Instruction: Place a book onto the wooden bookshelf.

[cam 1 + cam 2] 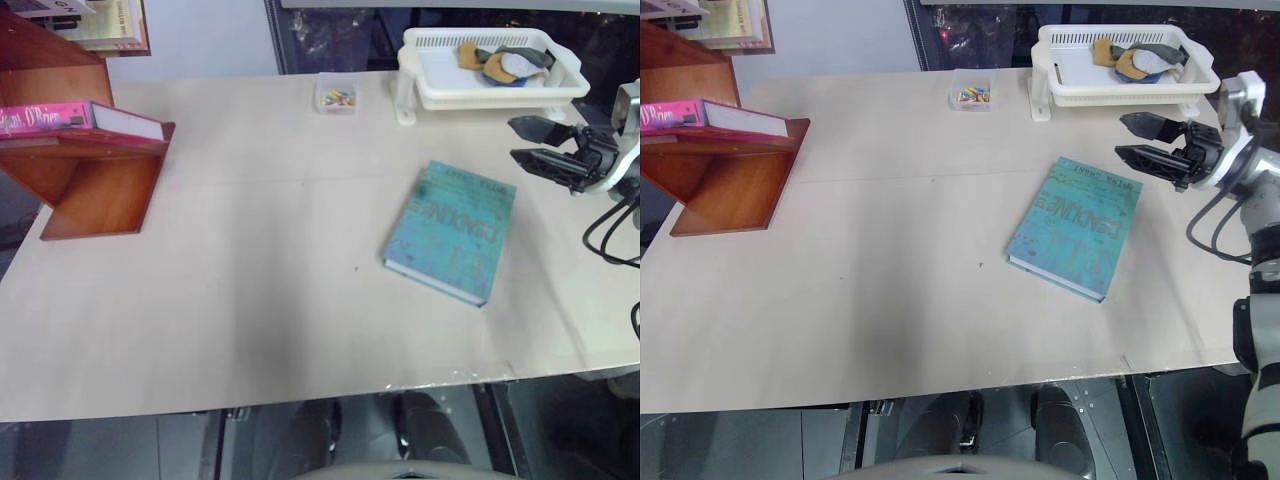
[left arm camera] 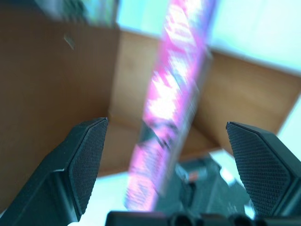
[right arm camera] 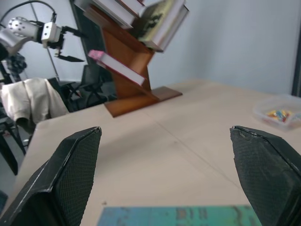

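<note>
A bright pink book (image 1: 60,117) with white page edges lies flat on a slanted board of the reddish-brown wooden bookshelf (image 1: 95,185), which stands at the table's (image 1: 240,300) left edge. The left gripper (image 2: 167,141) hangs just off the shelf with its two black fingers spread wide and nothing between them; its wrist camera looks straight at the pink cover, blurred, against brown wood. The right wrist view takes in what the head cameras cut off: more books (image 3: 141,19) on the shelf's upper boards and the left arm beside the shelf. Well to the right of the shelf, one small clear box (image 1: 335,96) of coloured bits sits near the table's far edge, one teal-blue book (image 1: 452,232) lies flat on the bare tabletop, and one white basket tray (image 1: 490,85) holds a few items. Farthest from the shelf, the right gripper (image 1: 530,142) hovers above the table, fingers apart and empty.
</note>
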### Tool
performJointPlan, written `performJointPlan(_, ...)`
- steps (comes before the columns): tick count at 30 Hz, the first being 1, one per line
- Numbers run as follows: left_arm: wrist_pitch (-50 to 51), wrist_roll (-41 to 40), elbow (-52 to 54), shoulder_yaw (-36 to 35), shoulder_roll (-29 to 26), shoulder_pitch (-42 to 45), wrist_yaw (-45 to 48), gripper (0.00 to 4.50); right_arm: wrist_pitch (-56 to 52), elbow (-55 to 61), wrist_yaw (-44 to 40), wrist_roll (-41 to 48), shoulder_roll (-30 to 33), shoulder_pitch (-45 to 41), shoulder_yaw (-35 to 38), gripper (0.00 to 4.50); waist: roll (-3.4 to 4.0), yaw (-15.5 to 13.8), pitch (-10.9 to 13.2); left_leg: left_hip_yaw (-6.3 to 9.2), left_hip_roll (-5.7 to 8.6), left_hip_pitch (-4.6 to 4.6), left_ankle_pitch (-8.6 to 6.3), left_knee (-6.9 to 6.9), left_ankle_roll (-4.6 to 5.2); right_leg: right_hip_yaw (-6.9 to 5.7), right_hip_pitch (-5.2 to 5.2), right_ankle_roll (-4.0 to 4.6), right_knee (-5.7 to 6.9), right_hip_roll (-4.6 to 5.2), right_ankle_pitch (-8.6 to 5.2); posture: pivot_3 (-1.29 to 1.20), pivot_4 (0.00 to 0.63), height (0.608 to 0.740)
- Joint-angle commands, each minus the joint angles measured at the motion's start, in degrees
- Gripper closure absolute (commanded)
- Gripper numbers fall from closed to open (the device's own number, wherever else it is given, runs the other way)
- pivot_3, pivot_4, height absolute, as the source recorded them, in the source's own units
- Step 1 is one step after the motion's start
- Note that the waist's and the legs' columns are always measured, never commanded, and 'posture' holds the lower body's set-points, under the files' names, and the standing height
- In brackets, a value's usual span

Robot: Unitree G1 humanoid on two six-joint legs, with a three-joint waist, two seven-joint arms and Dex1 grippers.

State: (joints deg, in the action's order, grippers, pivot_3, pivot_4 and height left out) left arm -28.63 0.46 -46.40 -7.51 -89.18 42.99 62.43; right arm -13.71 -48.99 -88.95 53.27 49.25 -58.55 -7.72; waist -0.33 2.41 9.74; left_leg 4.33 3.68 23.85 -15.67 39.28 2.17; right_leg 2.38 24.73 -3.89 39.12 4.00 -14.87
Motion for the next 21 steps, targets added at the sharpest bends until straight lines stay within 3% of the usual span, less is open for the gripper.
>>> performJointPlan(1, 4.2, -1.5, 6.2, -0.8, -0.1, 0.9, 1.4, 0.04, -3.8, 7.5, -3.6, 5.5, 1.5, 0.6, 3.2, 0.00, 0.00, 0.0, 0.0, 0.01, -0.01, 0.00, 0.00, -0.01, 0.00, 0.00, 0.00, 0.00, 0.01, -0.01, 0.00, 0.00, 0.150, 0.740)
performJointPlan(6, 8.2, -1.2, 12.4, 0.4, 1.8, 1.9, 1.8, 0.04, -6.1, 13.2, -3.6, 7.8, 2.0, 2.1, 4.2, 0.00, 0.00, 0.1, 0.0, 0.00, -0.02, -0.01, 0.00, 0.00, 0.00, 0.00, 0.00, 0.00, 0.03, -0.04, 0.00, 0.00, 0.150, 0.740)
performJointPlan(12, 14.9, -6.4, 25.1, -0.5, 9.3, -0.8, 2.7, 0.04, -6.8, 14.5, -3.6, 7.3, 1.9, 2.4, 4.9, 0.00, 0.01, -0.3, 0.0, 0.01, -0.01, -0.01, 0.00, 0.07, -0.01, -0.02, -0.01, 0.00, 0.06, 0.01, 0.00, 0.00, 0.150, 0.740)
performJointPlan(17, 17.6, -6.3, 31.6, -1.5, 11.8, -4.0, 1.3, 0.04, -6.5, 14.0, -3.6, 6.3, 1.8, 2.3, 5.0, 0.00, 0.02, 0.3, 0.0, 0.00, -0.03, -0.01, 0.01, 0.05, -0.01, 0.05, 0.02, 0.00, 0.04, 0.01, 0.00, 0.00, 0.150, 0.740)
performJointPlan(21, 21.5, -6.4, 36.4, -1.4, 17.7, -5.0, -3.9, 0.04, -6.8, 14.0, -3.6, 5.5, 1.7, 2.3, 5.4, 0.00, 0.06, 0.0, 0.0, -0.01, -0.06, -0.01, 0.01, 0.04, -0.02, 0.04, 0.04, 0.00, 0.07, 0.01, 0.00, 0.00, 0.150, 0.740)
